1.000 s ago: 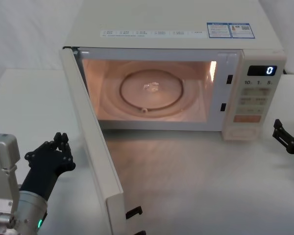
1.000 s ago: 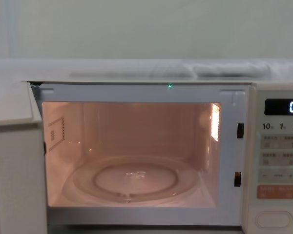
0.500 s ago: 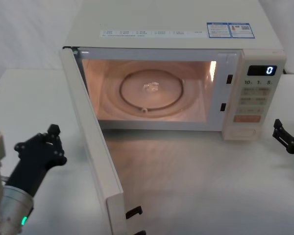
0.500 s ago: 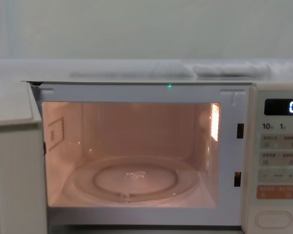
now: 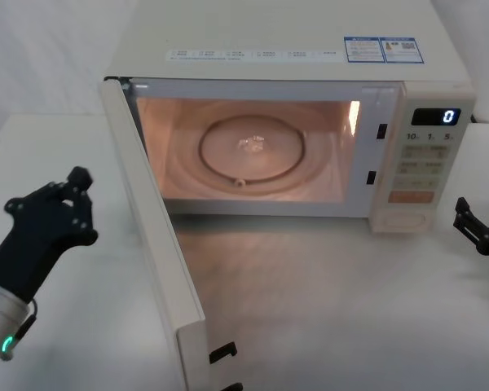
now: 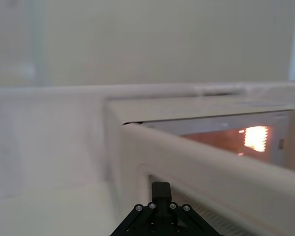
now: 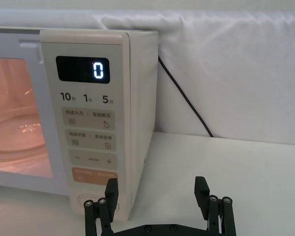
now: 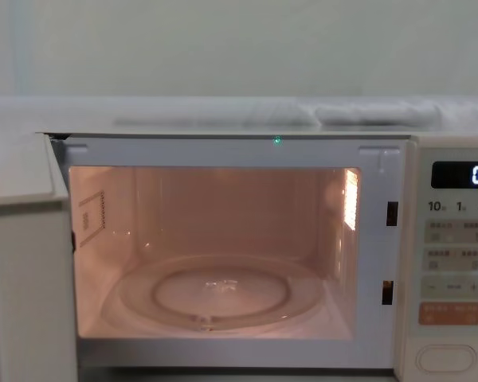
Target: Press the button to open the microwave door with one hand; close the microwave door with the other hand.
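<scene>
The microwave door (image 5: 159, 244) stands wide open, swung out to the left, with the lit cavity and glass turntable (image 5: 248, 151) exposed. Its cream edge also shows in the chest view (image 8: 24, 278) and crosses the left wrist view (image 6: 211, 167). My left gripper (image 5: 75, 186) is shut and hovers left of the door's outer face, a short gap away. In its own wrist view the gripper (image 6: 161, 189) points at the door's outer face. The button (image 5: 411, 218) sits at the bottom of the control panel. My right gripper (image 5: 473, 230) is open, low and right of the panel; in the right wrist view the gripper (image 7: 156, 189) partly hides the button (image 7: 94, 205).
The microwave body (image 5: 285, 41) fills the back of the white table (image 5: 334, 309). The display (image 8: 462, 174) reads 0. A black power cable (image 7: 187, 101) runs down the white backdrop behind the right side. Door latch hooks (image 5: 222, 353) stick out at the door's near end.
My left gripper has moved up and farther along the door's outer side, its arm shifting left. The door, the right gripper and the display have not changed.
</scene>
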You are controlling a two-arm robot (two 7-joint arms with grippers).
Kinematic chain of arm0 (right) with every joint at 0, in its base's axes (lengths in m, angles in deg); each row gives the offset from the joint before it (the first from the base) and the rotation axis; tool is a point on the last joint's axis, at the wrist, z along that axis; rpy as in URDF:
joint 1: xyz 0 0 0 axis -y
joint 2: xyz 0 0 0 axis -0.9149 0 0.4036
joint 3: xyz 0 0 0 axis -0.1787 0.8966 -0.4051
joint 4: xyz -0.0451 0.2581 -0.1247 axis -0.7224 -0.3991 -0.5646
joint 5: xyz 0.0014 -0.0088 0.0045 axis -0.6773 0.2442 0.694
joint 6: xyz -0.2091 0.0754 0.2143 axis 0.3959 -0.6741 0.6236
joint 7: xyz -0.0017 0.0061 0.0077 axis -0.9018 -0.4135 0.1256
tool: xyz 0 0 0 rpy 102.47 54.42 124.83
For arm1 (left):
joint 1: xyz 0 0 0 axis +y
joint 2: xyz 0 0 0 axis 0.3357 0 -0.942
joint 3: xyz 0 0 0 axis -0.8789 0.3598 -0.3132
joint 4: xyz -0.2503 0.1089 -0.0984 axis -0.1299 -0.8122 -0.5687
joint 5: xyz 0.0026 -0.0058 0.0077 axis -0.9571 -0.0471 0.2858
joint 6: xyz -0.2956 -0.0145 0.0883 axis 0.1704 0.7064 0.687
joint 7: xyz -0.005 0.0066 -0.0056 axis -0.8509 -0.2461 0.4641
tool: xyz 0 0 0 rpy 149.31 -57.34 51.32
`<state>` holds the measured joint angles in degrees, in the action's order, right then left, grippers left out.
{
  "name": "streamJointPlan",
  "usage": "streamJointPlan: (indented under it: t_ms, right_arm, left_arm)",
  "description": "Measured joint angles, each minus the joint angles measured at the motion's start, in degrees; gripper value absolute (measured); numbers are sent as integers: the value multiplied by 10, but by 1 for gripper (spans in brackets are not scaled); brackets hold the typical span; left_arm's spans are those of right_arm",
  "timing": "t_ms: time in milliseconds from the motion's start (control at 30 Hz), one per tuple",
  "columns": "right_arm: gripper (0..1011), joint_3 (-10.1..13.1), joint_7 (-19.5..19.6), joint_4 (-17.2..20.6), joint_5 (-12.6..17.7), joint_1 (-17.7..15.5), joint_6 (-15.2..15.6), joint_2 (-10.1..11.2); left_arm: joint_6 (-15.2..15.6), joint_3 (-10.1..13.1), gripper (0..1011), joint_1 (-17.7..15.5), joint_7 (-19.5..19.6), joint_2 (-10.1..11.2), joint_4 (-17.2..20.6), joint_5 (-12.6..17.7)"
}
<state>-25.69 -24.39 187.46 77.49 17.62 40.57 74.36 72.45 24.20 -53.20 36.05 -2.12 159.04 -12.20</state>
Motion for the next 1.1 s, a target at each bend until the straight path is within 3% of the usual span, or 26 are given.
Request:
streamJointPlan:
  t_ms: [333,600,733,1100]
  right_arm:
    - [1002,0,0,0,0,0,0,0]
    - [1002,0,0,0,0,0,0,0]
    - [1002,0,0,0,0,0,0,0]
    - [1002,0,0,0,0,0,0,0]
  left_arm:
    - [23,30,0,-30,44,36,-1,-36]
    - [35,80,0,-83,79,59,-27,-52]
    - [38,101,0,-110,88,63,-42,-53]
    - [34,185,0,-213,130,55,-118,-56]
